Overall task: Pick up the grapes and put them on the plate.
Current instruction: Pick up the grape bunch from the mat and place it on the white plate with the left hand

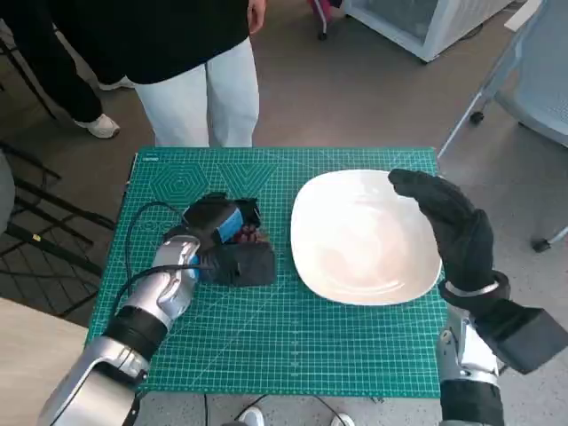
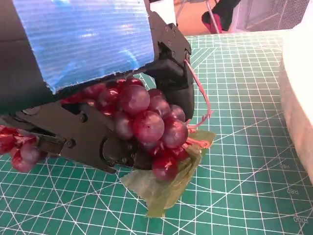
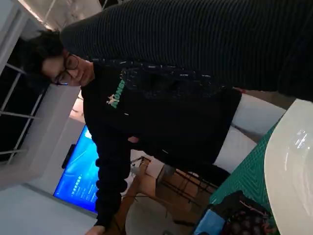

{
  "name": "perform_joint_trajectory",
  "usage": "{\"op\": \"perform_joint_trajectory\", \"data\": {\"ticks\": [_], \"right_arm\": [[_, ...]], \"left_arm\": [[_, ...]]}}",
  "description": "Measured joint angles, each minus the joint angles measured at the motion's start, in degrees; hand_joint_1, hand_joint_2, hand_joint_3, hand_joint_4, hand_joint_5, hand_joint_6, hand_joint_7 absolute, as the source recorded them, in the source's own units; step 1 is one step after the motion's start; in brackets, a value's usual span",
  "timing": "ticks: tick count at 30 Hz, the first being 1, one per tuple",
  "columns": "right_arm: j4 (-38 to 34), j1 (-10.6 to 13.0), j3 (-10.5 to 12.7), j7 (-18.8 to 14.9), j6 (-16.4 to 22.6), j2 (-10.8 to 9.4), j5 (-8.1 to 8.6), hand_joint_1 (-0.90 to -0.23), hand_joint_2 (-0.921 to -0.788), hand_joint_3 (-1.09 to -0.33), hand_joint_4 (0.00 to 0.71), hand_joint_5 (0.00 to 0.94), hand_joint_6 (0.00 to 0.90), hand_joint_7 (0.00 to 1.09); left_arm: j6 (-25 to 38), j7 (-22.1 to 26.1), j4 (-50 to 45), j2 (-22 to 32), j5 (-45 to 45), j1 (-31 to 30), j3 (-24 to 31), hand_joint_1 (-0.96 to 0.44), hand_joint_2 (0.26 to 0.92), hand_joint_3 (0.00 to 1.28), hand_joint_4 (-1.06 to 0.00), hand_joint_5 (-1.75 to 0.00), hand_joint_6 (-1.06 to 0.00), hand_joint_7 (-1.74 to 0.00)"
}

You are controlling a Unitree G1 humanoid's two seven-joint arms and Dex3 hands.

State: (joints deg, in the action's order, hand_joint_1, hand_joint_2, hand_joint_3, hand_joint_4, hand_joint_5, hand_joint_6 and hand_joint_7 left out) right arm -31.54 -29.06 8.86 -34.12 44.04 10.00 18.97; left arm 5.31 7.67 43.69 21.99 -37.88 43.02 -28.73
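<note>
Grapes [image 2: 146, 125], dark red bunch with a leaf, sit on the green mat [image 1: 266, 355] left of the plate [image 1: 359, 235], inside the left hand [image 1: 226, 232]; fingers [image 2: 173, 63] wrap the bunch. Grasp step; next likely lift and carry toward plate. Right hand [image 1: 453, 222] hovers at the plate's right edge, fingers apart, holding nothing.

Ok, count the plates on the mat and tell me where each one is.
1. A single white plate lies on the green cutting mat, between the left hand over the grapes and the right hand.
</note>
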Motion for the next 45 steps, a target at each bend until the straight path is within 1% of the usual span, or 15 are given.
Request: {"op": "perform_joint_trajectory", "data": {"ticks": [16,30,36,45], "right_arm": [[-0.3,-0.1,0.0,0.0,0.0,0.0,0.14,-0.586,-0.921,-0.681,0.189,0.000,0.001,0.35],[-0.7,-0.2,0.1,-0.1,0.1,0.0,0.49,-0.586,-0.921,-0.680,0.189,0.000,0.001,0.35],[-0.9,-0.3,0.0,-0.1,0.3,0.0,0.66,-0.586,-0.921,-0.678,0.189,0.001,0.002,0.35],[-1.1,-0.8,0.0,-0.2,0.5,0.0,0.98,-0.587,-0.921,-0.676,0.190,0.001,0.003,0.35]], "left_arm": [[0.6,0.0,0.1,-0.1,0.0,0.0,0.3,0.00,0.920,0.13,-0.63,-1.26,-0.54,-1.22],[1.2,-0.1,-0.1,-0.2,0.0,0.0,0.4,0.00,0.921,0.13,-0.64,-1.23,-0.54,-1.25],[1.6,0.2,-1.3,0.1,-0.1,-0.5,0.4,0.00,0.921,0.13,-0.65,-1.22,-0.53,-1.25],[2.6,0.9,-3.9,0.8,-0.1,-1.3,0.5,0.00,0.921,0.12,-0.65,-1.26,-0.54,-1.20]]}}
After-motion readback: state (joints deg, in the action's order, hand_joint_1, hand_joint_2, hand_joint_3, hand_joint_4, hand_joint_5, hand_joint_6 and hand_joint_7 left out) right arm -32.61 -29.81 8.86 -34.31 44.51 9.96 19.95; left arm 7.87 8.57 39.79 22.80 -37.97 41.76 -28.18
